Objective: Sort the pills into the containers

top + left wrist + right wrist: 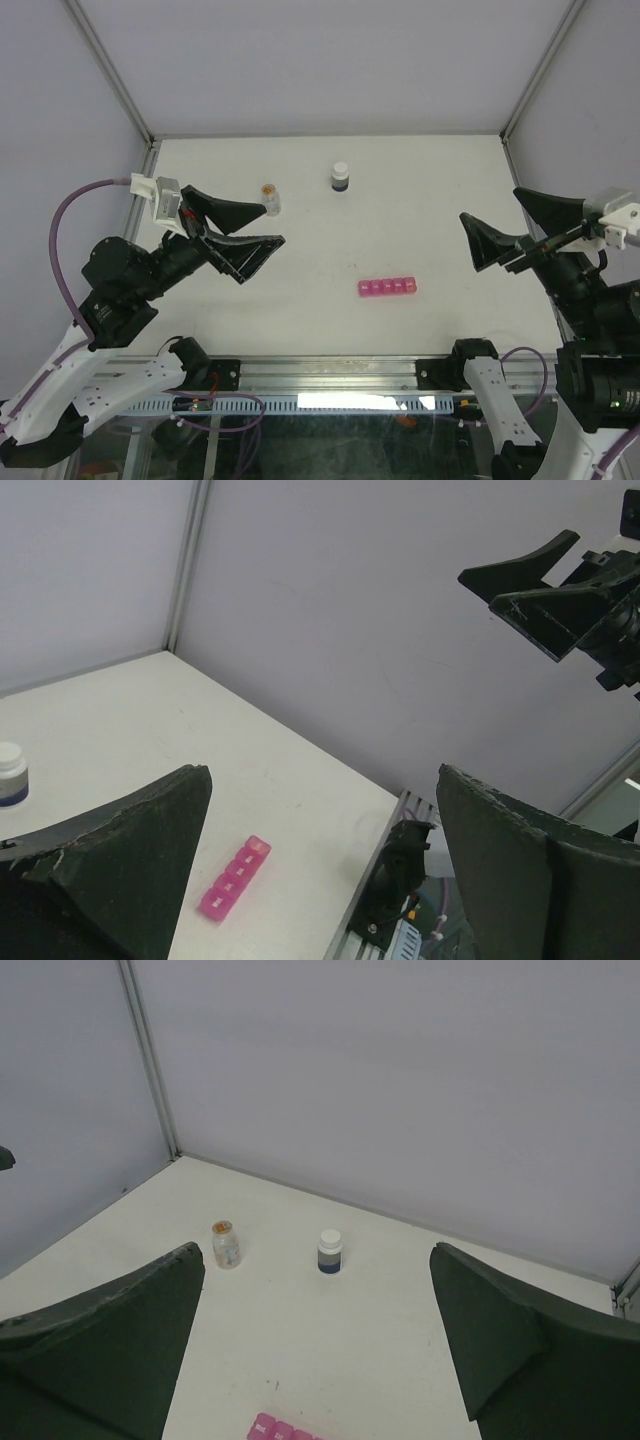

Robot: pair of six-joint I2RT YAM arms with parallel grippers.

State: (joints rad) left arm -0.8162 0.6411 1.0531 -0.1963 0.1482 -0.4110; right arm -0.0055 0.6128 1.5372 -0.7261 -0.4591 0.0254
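Left gripper (273,223): jaws spread wide, nothing between them, hanging over the left of the table (440,170). Right gripper (489,203): also spread and empty, over the right edge. I see the pink pill organizer (388,287) lying flat right of centre, toward the near edge, well apart from both. Farther back stand an orange-capped vial (269,198) and, to its right, a white-capped dark bottle (341,177).

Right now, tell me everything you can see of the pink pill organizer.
The pink pill organizer is a translucent plastic strip, a short row of small square compartments with lids that look shut and white marks on top. It lies flat on the white table, toward the near edge, lengthwise left to right. Only the table touches it.
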